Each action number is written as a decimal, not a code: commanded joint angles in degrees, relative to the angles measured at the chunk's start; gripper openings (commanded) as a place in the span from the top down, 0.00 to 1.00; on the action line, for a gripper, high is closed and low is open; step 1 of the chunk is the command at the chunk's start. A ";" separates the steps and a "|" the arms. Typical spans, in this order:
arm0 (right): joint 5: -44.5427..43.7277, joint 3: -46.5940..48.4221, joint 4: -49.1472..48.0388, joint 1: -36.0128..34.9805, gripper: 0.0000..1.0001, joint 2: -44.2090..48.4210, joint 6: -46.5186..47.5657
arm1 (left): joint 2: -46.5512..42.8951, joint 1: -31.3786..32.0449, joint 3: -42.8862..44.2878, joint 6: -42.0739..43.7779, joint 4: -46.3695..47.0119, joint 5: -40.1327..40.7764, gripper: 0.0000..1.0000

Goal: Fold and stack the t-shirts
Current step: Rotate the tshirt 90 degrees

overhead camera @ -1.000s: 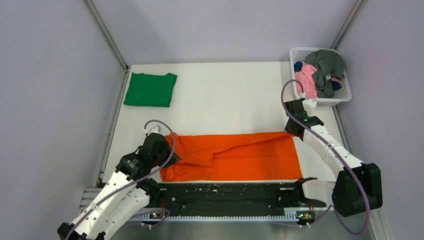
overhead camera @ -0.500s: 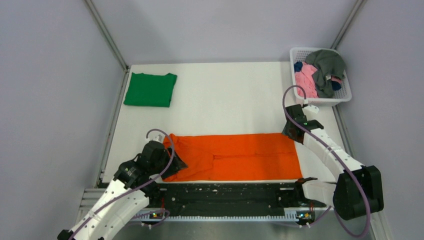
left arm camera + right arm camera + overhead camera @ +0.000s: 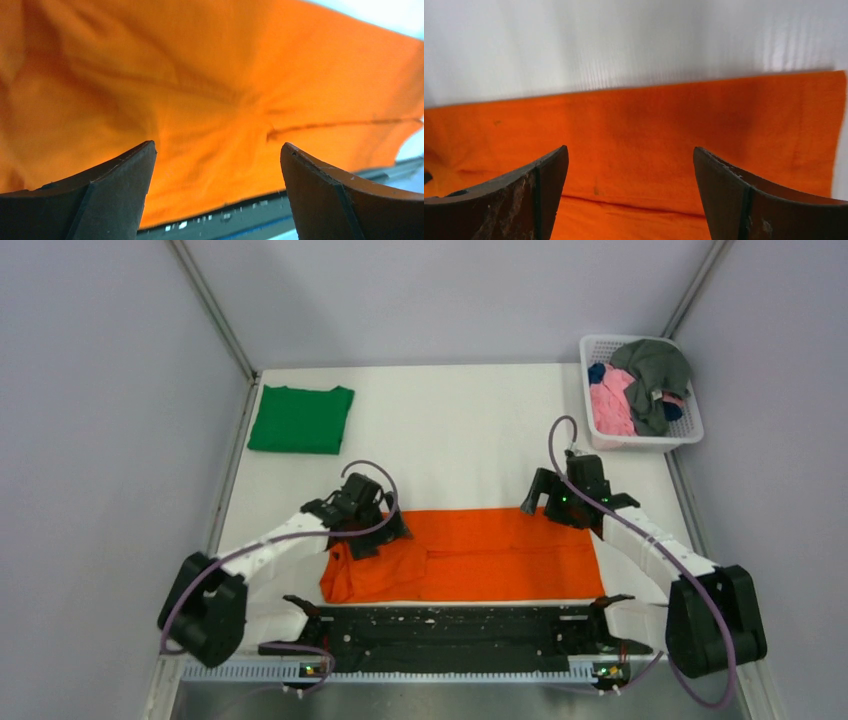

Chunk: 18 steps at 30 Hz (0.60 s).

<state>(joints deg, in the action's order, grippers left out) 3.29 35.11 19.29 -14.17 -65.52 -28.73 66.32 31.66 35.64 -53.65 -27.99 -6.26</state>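
Both the left claw [image 3: 217, 144] and right claw [image 3: 630, 148] gape empty by the orange t-shirt [image 3: 480, 555].

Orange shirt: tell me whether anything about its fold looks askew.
Yes. The orange t-shirt lies as a flat strip with a square right end, but its left end, by the left gripper, is bunched and wrinkled, with the corner rounded rather than squared.

Spread t-shirt [image 3: 470, 555] lies along near edge of table [image 3: 450, 430]. Folded t-shirt [image 3: 300, 420] at far-left corner. Basket [image 3: 650, 444] at far-right corner; heaped t-shirts [image 3: 640, 385] in it.
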 commanded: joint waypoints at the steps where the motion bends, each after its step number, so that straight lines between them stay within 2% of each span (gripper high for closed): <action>1: 9.02 -1.59 -6.12 -0.72 0.07 -5.20 1.32 | 14.05 -0.25 6.22 0.55 5.87 6.51 0.01; 5: 9.07 -3.43 -5.69 -2.00 0.07 -6.33 1.35 | 25.40 -3.10 13.05 1.91 7.61 10.13 0.01; 9: 7.59 -6.34 -4.44 -4.05 0.07 -5.69 0.86 | 39.90 -7.58 27.78 4.30 9.77 8.19 0.01; 12: 7.11 -7.52 -2.19 -7.06 0.06 -4.66 0.03 | 53.27 -9.77 45.72 6.84 7.15 2.90 0.01; 15: 7.75 -10.54 -1.21 -10.46 0.02 -1.01 -3.39 | 67.16 -10.58 70.67 8.35 -0.40 2.71 0.01; 18: 13.72 -13.36 -5.11 -15.86 0.01 1.67 -6.83 | 79.23 -11.38 86.78 6.50 2.57 -5.64 0.01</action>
<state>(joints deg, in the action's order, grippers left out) 10.13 26.50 11.66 -24.29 -65.30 -30.30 132.75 21.37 108.77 -48.31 -26.96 -5.54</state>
